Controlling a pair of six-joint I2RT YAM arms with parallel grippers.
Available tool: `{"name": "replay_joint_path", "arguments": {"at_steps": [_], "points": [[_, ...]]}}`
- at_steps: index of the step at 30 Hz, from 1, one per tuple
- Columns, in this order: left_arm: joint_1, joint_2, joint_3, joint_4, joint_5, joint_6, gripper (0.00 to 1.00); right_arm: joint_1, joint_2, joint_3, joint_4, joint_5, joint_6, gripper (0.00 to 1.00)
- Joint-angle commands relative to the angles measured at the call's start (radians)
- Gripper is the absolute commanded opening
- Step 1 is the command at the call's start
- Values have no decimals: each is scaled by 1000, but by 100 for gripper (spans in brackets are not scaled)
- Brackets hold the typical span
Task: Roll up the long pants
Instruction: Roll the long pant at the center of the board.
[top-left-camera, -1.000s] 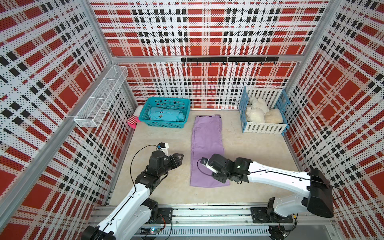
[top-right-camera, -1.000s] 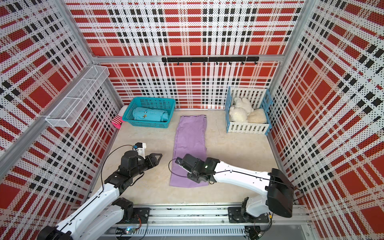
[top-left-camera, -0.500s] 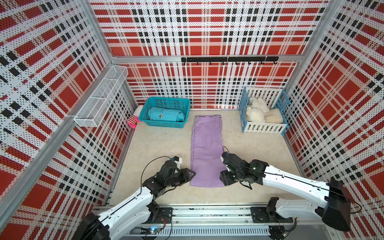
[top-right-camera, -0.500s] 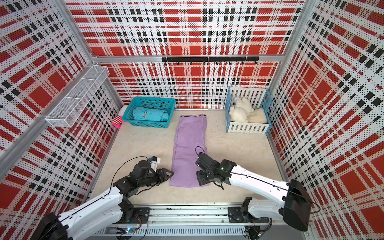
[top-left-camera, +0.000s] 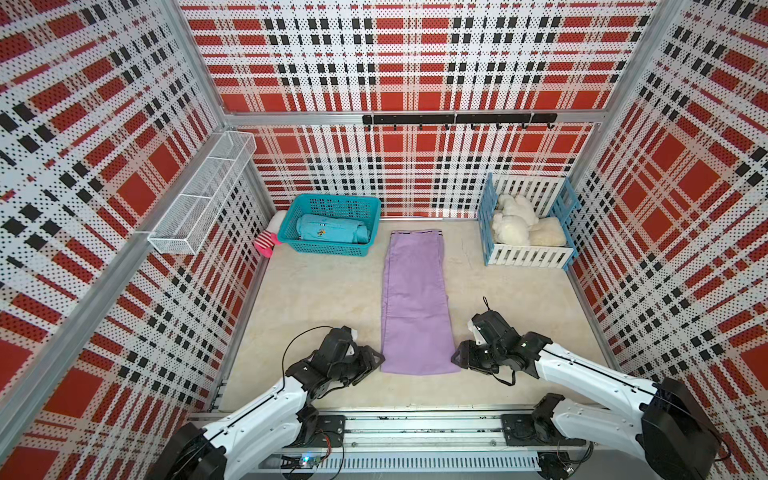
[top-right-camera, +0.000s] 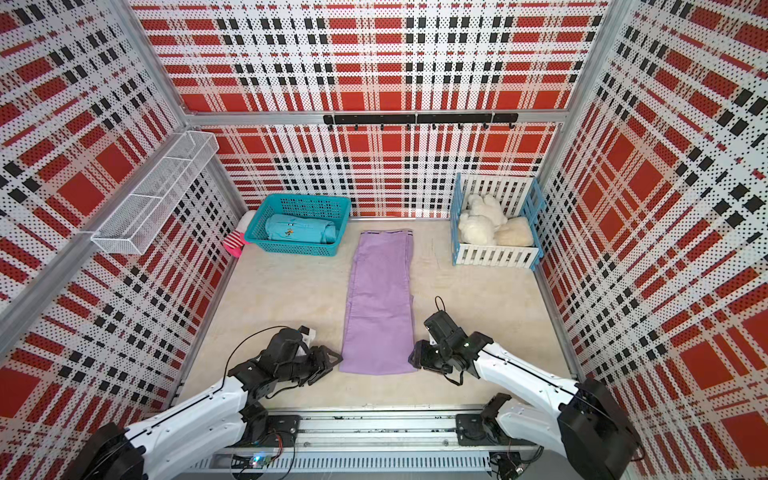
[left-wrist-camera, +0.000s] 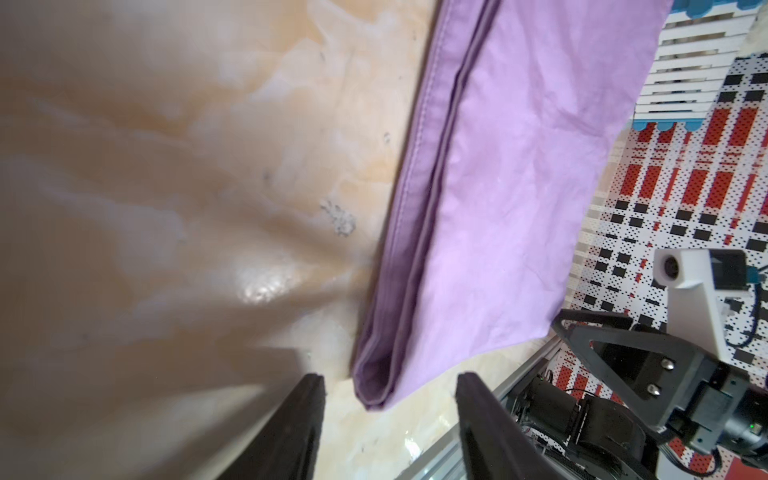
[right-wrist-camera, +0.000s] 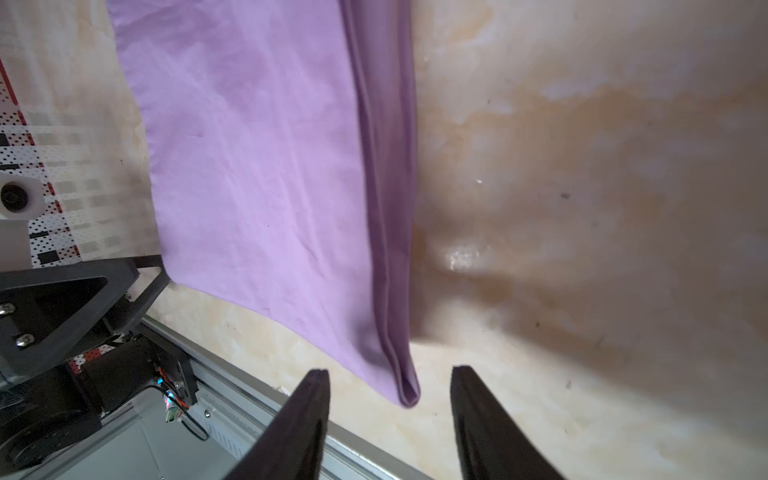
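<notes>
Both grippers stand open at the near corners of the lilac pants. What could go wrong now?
The long pants lie in several layers at each corner; the left gripper or right gripper may pinch only the top layer.
The cloth lies flat on the table; the grippers may push and bunch it, skewing the roll.

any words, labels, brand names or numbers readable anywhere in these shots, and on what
No readable text in any view.
Small cartoon print on the teal rolled garment in the teal basket: too small to tell whether it has letters.
On the long pants: plain lilac cloth, no label showing.
</notes>
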Motion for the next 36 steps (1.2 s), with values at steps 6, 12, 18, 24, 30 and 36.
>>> {"name": "replay_joint_path", "arguments": {"at_steps": [6, 12, 18, 24, 30, 36], "points": [[31, 80, 3, 102, 80, 22, 57, -59, 87, -98, 252, -169, 53, 51], [33, 119, -32, 167, 103, 23, 57, -71, 158, -124, 325, -210, 59, 49], [2, 172, -29, 170, 114, 33, 48, -82, 206, -123, 350, -226, 51, 40], [-17, 250, -21, 178, 113, 51, 38, -91, 218, -128, 353, -234, 46, 36], [12, 265, -21, 199, 114, 57, 0, -96, 179, -107, 270, -190, 20, 38], [85, 179, -21, 192, 147, 37, 0, -97, 30, 36, 10, -25, -75, 48]]}}
